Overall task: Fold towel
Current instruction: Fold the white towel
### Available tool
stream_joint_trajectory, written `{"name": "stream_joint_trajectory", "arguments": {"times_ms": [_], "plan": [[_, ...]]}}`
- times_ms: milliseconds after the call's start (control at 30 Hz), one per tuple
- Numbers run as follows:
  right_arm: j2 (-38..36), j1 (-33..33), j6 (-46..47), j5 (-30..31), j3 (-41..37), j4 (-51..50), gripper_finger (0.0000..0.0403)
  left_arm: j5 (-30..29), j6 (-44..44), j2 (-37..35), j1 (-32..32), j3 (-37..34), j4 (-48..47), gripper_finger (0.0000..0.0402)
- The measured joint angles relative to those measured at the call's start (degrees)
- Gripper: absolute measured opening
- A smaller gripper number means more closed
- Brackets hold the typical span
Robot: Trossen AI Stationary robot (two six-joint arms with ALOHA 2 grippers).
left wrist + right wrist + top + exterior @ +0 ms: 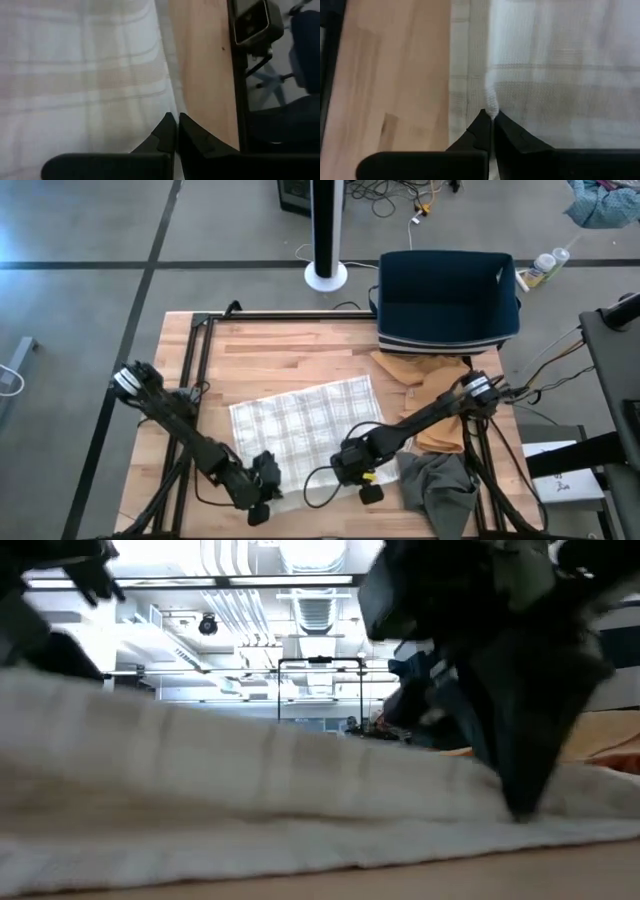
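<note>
The plaid towel (305,425) lies flat at the counter's (270,345) centre, stretching toward twelve o'clock from both end effectors, the left end effector (262,492) and right end effector (360,476) each clenched on a near corner, so the fold likely runs away toward twelve.

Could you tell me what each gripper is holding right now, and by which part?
Both hold the towel by its near edge: the left gripper is shut on the near left corner, the right gripper pinches a small fold by the near right corner.
</note>
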Motion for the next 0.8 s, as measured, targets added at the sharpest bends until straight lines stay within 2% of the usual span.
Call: {"name": "stream_joint_trajectory", "arguments": {"times_ms": [200, 367, 533, 700, 800], "plan": [[1.6, -0.4, 1.9, -1.0, 0.2, 1.0, 0.0003, 1.8, -1.4, 7.1, 0.3, 0.5, 1.3, 0.0002], [1.2, -2.9, 2.7, 0.3, 0.3, 1.3, 0.0003, 2.7, -1.1, 5.5, 2.0, -3.4, 1.1, 0.0003], [0.7, -7.3, -0.3, 6.2, 2.1, -1.9, 0.0003, 2.8, 2.6, -4.4, 6.6, -11.8, -3.1, 0.0004], [0.6, -13.4, -8.4, 14.9, 5.5, -6.2, 0.0003, 2.6, 9.9, -19.1, 14.7, -18.7, -16.2, 0.0003], [0.3, -16.5, -9.7, 16.4, 8.3, -10.3, 0.0003, 5.4, 12.0, -28.0, 19.4, -20.4, -20.4, 0.0002]]}}
